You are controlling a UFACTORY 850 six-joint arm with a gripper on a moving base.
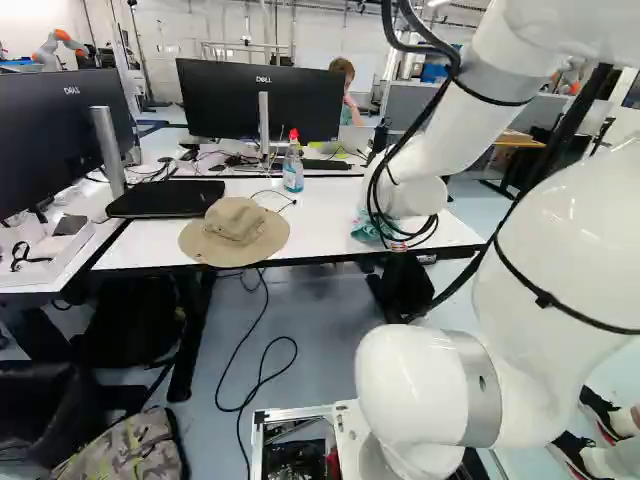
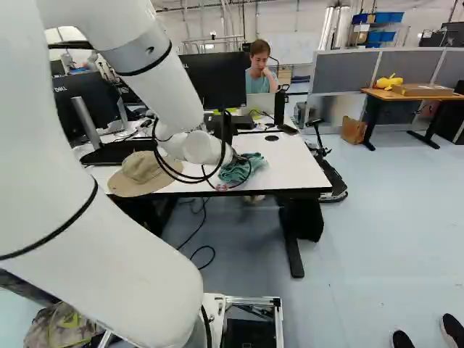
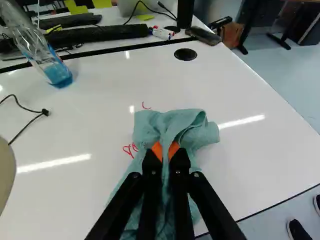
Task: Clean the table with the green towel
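Gripper (image 2: 236, 155) clenched on the green towel (image 3: 172, 127): cloth pinched between both orange pads (image 3: 157, 150). Arm (image 1: 555, 250) fills the right side of the left base view and the left side of the right base view, reaching over the table. White table (image 2: 297, 163) runs across the middle of both base views. Two black monitors: one (image 1: 55, 145) at the left, one (image 1: 225, 100) upper middle of the left base view. Tan hat (image 1: 238, 222) lies near the table's front edge, left of centre in the left base view. Towel is on the tabletop near the front edge, middle of the right base view, bunched up, folds spread ahead of and under the fingers. Clear bottle (image 1: 293, 170) with red top and blue liquid stands behind the hat, upper middle of the left base view. Round black disc or hole (image 3: 185, 54) in the tabletop beyond the towel. Markers (image 3: 162, 33) past that. Red scribbles (image 3: 131, 150) on the white surface, right beside the towel.
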